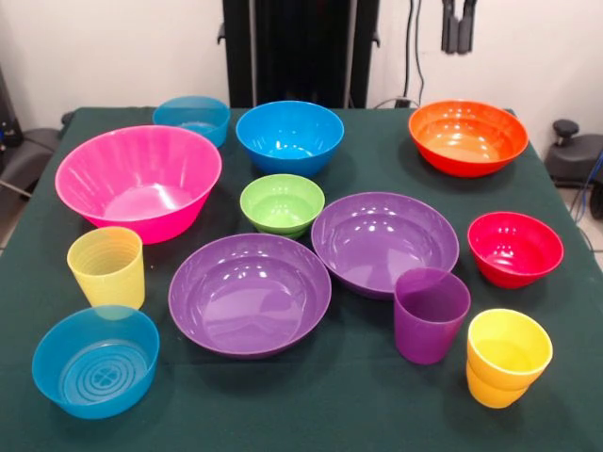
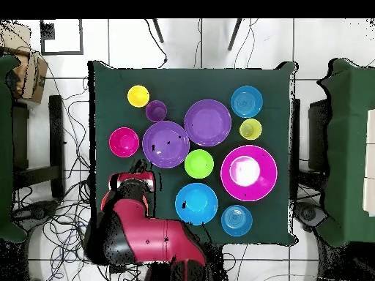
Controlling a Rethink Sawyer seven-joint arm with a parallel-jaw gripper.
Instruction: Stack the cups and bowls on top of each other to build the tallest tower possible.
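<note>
All the cups and bowls stand upright on the green table (image 1: 358,395). The large pink bowl (image 1: 138,181), blue bowl (image 1: 289,137), orange bowl (image 1: 467,137) and one translucent blue bowl (image 1: 192,117) are at the far side. The green bowl (image 1: 282,203), two purple bowls (image 1: 250,293) (image 1: 384,242) and red bowl (image 1: 514,248) are in the middle. The ribbed yellow cup (image 1: 106,266), the other translucent blue bowl (image 1: 95,361), the purple cup (image 1: 431,314) and two nested yellow-orange cups (image 1: 507,356) are near the front. The gripper (image 2: 135,179) shows in both views, above the orange bowl's corner, which the arm hides from overhead.
The red arm (image 2: 139,234) reaches in over the table's robot-side corner in the overhead view. Black chairs (image 1: 579,155) stand at both sides of the table. Cables lie on the floor around it.
</note>
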